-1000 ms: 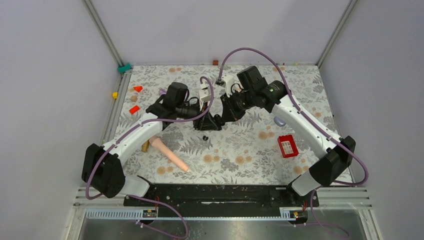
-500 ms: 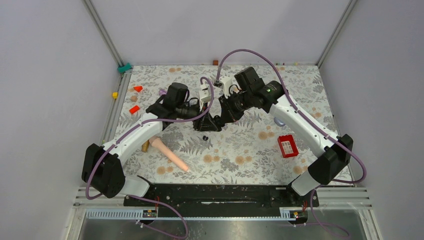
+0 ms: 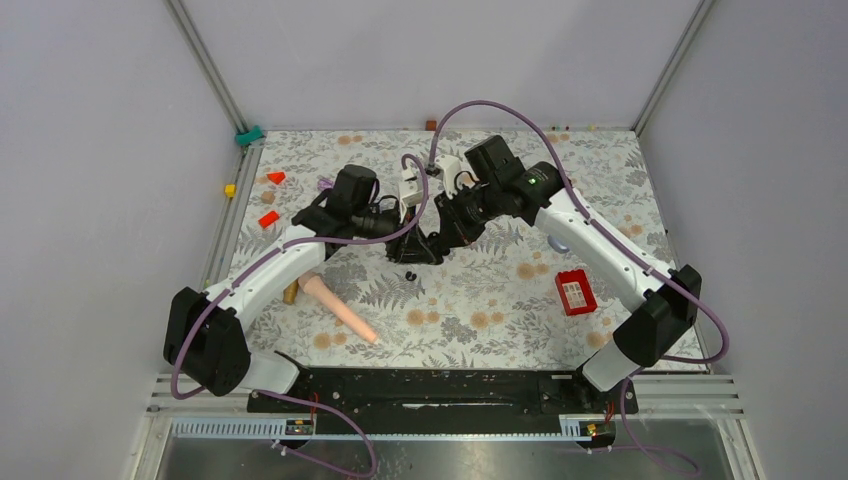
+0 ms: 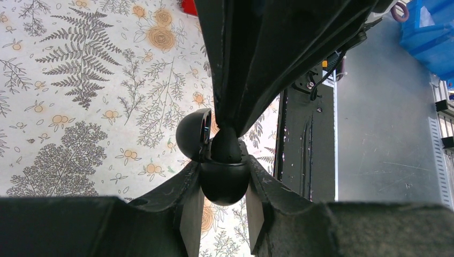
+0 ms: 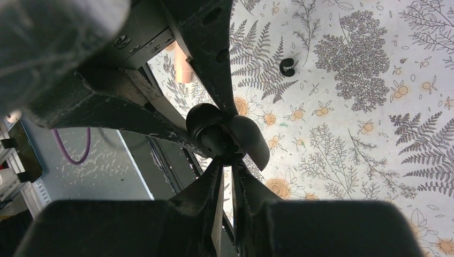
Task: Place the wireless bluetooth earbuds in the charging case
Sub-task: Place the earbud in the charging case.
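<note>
Left pincer [image 4: 224, 178] clamps open charging case [image 4: 225, 187]; right pincer [image 5: 227, 167] pinches earbud [image 4: 225, 149] at its mouth.

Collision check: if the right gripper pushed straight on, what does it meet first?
The open charging case clamped in the left gripper; the right gripper looks to be at its mouth, seemingly pinching a black earbud.

left tool [image 4: 224, 176] and right tool [image 5: 227, 171] meeting at the charging case [image 4: 225, 194], loose earbud [image 3: 409, 275] just nearside, bare desk [image 3: 480, 320] between beige peg [image 3: 340, 308] and red box [image 3: 575, 292]
</note>
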Robot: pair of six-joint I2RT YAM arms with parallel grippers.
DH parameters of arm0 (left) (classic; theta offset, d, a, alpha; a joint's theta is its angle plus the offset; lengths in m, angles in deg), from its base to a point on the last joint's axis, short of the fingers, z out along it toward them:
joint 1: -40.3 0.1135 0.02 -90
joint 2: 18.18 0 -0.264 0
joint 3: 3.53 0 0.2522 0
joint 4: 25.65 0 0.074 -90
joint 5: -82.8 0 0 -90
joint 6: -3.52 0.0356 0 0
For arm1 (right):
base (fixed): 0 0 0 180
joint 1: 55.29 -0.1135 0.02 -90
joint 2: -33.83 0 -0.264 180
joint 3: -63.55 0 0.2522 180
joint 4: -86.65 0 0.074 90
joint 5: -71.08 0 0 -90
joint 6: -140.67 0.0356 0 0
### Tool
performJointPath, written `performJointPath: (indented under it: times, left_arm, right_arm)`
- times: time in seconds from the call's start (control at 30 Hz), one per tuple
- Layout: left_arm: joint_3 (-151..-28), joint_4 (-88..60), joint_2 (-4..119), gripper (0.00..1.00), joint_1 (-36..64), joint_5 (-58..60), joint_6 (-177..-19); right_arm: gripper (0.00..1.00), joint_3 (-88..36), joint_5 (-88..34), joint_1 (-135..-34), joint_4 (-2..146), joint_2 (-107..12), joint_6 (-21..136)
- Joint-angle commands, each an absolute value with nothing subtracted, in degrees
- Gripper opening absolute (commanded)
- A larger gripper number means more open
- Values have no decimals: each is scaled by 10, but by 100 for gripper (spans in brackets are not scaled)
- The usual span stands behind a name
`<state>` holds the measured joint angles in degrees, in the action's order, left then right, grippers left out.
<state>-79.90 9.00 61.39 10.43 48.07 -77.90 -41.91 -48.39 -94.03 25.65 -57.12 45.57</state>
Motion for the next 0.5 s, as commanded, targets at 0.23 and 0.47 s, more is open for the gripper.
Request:
performJointPath:
  times: [0.23,0.47]
  left_arm:
    - [-831,84,598,1,95,504,-758]
    - [-834,94,595,1,94,505,-751]
  right_arm:
    - [8,-448,-520,-956,257,-581,455]
    - [16,-463,-527,-956,232,-569,432]
